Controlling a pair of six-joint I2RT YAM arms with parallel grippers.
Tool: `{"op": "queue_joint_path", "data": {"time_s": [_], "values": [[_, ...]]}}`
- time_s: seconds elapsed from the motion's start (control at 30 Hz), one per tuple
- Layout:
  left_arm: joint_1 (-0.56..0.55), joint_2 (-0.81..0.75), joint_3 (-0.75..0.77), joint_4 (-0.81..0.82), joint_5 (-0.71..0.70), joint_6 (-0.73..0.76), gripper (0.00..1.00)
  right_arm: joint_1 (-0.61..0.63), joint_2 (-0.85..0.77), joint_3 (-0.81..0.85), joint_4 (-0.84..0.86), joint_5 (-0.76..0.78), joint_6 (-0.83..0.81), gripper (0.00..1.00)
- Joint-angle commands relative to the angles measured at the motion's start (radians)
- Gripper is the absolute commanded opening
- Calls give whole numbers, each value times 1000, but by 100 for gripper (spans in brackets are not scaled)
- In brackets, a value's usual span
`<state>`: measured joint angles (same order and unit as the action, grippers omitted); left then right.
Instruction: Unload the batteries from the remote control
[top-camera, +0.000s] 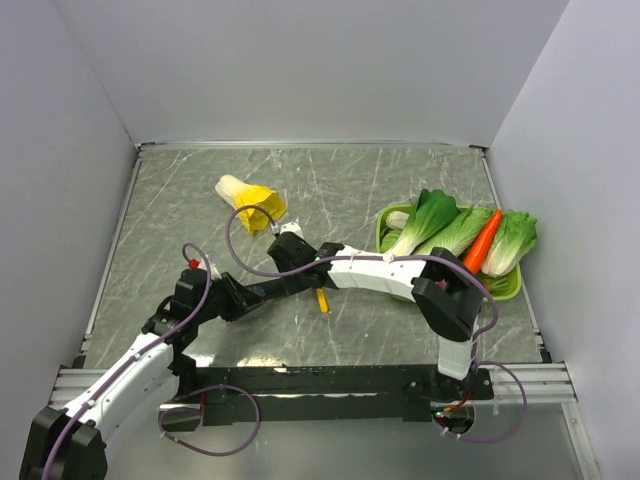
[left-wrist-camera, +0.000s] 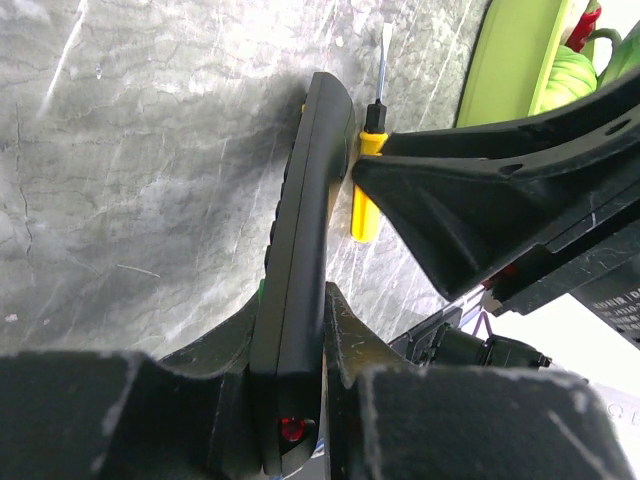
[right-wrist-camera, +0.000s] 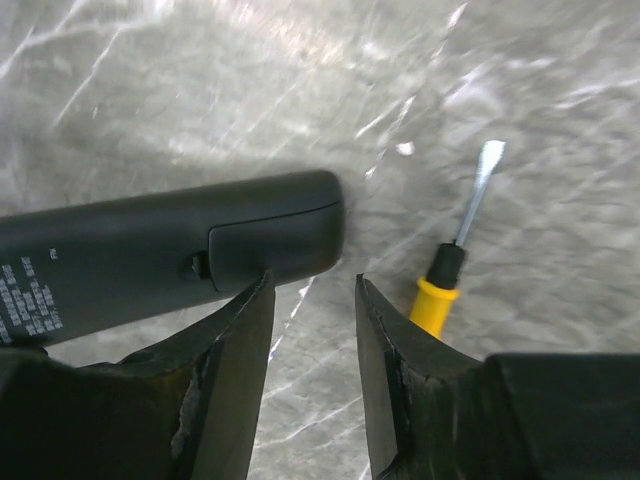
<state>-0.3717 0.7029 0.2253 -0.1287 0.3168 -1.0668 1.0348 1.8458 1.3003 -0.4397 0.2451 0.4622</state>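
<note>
Jaws of the left gripper (left-wrist-camera: 295, 330) pinch the remote control (left-wrist-camera: 305, 200) by its two broad faces near the end that carries a small red button (left-wrist-camera: 291, 430). The black bar stands on its long edge and runs straight out from the fingers. Whether that edge rests on the table (top-camera: 200, 200) or hangs just above it cannot be told. Jaws of the right gripper (right-wrist-camera: 312, 285) are spread, with only bare marble between them. In the right wrist view the free end of the remote lies just beyond the fingertips, across the tip of the finger on the left of that view; contact there cannot be judged. That end shows the back face, where the battery cover (right-wrist-camera: 275, 240) sits closed. A yellow-handled screwdriver (right-wrist-camera: 450, 275) lies flat on the table just beside the remote's free end, on the far side of the right gripper's other finger. Further to the right a green tray (top-camera: 510, 285) holds leafy greens (top-camera: 440, 225) and a carrot (top-camera: 482, 240). A yellow and white leafy vegetable (top-camera: 250, 200) lies farther back on the table
</note>
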Motion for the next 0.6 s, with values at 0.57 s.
{"op": "queue_joint_path", "data": {"time_s": [0.57], "values": [[2,6,-6,-71,-36,36,1,-30,-85,-44,179,-138,32,44]]}}
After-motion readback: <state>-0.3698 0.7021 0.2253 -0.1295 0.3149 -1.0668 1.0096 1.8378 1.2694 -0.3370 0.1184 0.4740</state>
